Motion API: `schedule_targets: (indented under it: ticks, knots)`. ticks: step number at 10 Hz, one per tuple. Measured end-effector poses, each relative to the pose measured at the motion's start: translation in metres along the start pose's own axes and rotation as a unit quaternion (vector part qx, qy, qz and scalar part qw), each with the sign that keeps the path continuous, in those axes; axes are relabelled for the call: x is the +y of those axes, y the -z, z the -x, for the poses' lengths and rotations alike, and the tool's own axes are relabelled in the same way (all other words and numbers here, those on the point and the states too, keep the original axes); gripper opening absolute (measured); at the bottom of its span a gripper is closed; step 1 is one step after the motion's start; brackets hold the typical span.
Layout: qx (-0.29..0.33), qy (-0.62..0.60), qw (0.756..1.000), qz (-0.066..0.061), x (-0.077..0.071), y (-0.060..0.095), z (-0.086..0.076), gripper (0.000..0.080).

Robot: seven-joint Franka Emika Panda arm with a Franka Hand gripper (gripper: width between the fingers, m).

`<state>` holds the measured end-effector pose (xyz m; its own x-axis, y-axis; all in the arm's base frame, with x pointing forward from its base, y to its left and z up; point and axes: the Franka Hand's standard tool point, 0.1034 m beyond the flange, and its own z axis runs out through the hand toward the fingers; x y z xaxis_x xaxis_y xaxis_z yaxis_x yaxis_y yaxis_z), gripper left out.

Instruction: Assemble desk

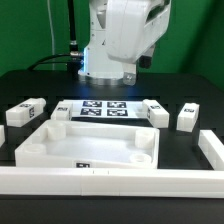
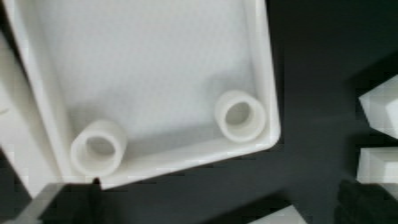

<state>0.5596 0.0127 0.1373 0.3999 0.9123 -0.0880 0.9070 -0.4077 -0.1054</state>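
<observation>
Wrist view looked down on the tray (image 2: 151,75), two round sockets (image 2: 221,118) showing; the end effector (image 1: 112,76) hung spread and empty.

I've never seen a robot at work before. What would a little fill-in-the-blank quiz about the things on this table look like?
1. The wrist view shows ___ round sockets of the tabletop.
2. The tabletop and the loose legs are all coloured ___.
3. The table beneath them is coloured ___.
4. The number of legs plugged into sockets is ___.
Missing words: two; white; black; zero.
</observation>
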Motion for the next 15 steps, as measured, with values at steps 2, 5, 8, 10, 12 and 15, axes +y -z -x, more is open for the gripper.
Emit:
schedule_targets:
  ticks: [2, 5, 8, 10, 12, 15]
  knots:
    - [0.0, 0.001, 1.0, 0.0, 0.0, -0.001, 0.0, 0.0649]
    - [0.03, 0.052, 0.997, 0.038, -0.004, -0.029, 0.012, 0.0649]
    - [0.04, 0.084, 0.994, 0.054, -0.01, -0.057, 0.019, 0.0649]
    - [0.038, 0.08, 0.995, 0.045, -0.012, -0.062, 0.022, 0.0649]
    - [0.038, 0.082, 0.995, 0.045, -0.012, -0.066, 0.022, 0.0649]
    - [0.038, 0.083, 0.995, 0.033, -0.018, -0.096, 0.022, 0.0649]
